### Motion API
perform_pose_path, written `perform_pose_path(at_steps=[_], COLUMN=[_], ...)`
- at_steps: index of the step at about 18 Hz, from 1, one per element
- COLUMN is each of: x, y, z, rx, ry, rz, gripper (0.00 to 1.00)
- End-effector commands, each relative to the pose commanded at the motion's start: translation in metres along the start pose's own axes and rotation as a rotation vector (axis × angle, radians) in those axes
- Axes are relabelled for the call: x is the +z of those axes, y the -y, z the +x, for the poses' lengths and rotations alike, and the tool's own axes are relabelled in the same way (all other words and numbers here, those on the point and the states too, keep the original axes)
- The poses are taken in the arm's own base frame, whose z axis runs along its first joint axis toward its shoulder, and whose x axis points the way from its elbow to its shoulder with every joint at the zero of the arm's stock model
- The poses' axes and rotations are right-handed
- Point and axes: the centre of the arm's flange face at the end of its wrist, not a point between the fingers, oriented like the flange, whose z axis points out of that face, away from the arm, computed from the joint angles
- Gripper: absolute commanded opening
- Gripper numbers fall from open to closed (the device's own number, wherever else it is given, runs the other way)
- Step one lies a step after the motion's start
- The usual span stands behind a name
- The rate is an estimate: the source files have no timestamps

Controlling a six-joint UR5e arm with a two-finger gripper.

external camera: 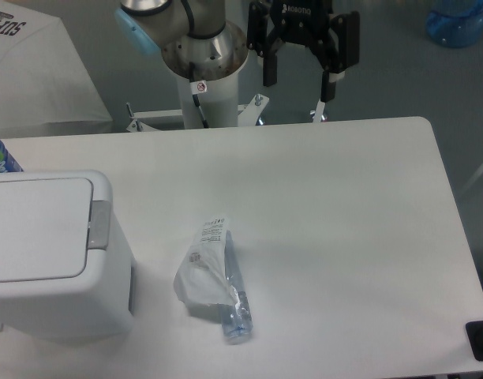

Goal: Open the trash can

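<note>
White plastic, boxy and round-cornered, the trash can (56,253) sits at the near left corner of the table (344,221), partly cut off by the frame's left edge. Its flat lid (36,227) lies fully down, so nothing of the job looks done. The grey push-button strip (100,225) faces right, toward a clear bottle (226,280) lying just beside it; which way the can's long axis runs I cannot tell. The gripper (298,79) hangs at the far edge, well apart from the can, fingers spread, empty. Reaching and pressing the button remains.
</note>
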Motion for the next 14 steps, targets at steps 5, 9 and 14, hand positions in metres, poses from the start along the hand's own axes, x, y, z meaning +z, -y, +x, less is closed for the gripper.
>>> perform_pose_path(at_steps=[5, 9, 14], x=[0.019, 0.037, 0.056], y=[0.03, 0.056, 0.085], z=[0.006, 0.015, 0.036], rx=[-0.089, -0.219, -0.399], ry=[0.013, -0.005, -0.029], rz=[0.052, 0.098, 0.146], gripper=[1.0, 1.0, 1.0])
